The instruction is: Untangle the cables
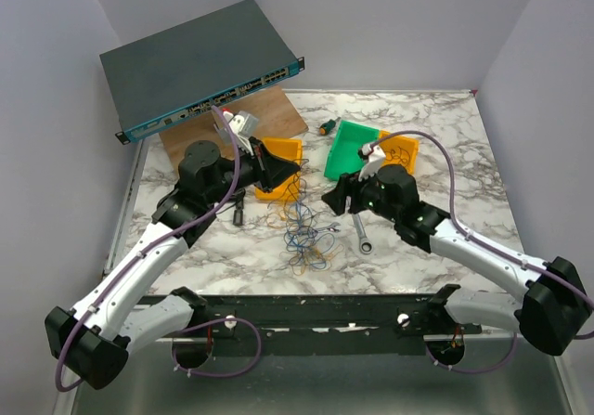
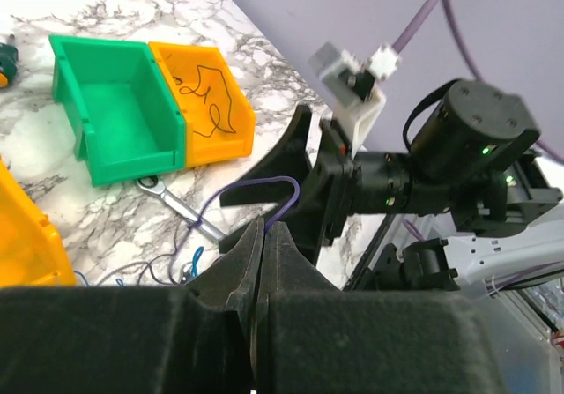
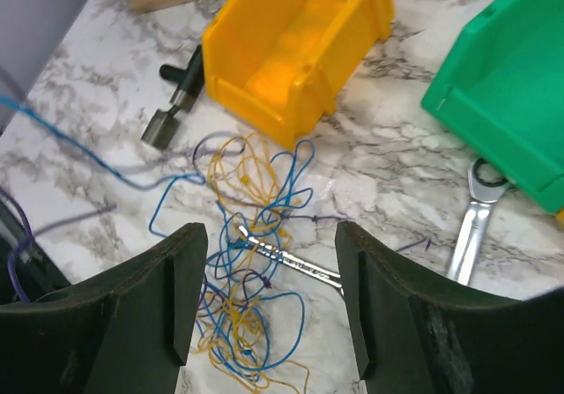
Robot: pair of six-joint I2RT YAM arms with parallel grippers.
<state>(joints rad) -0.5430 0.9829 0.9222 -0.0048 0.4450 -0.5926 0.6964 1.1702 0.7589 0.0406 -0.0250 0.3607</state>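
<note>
From above, the cables lie knotted on the table between both arms, one strand running up to the left gripper. Its wrist view shows fingers pinched together on a purple wire; a hard pull could tighten the knot. The right gripper hovers over the tangle with its jaws apart, and a wrench lying in it might snag and drag.

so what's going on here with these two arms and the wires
Two robot arms are working on a tangle of thin blue, purple and yellow cables on the marble table. The left gripper is shut on one strand, stretched away from the pile. The right gripper is open above the tangle, holding nothing. The cables are not yet separated.
</note>
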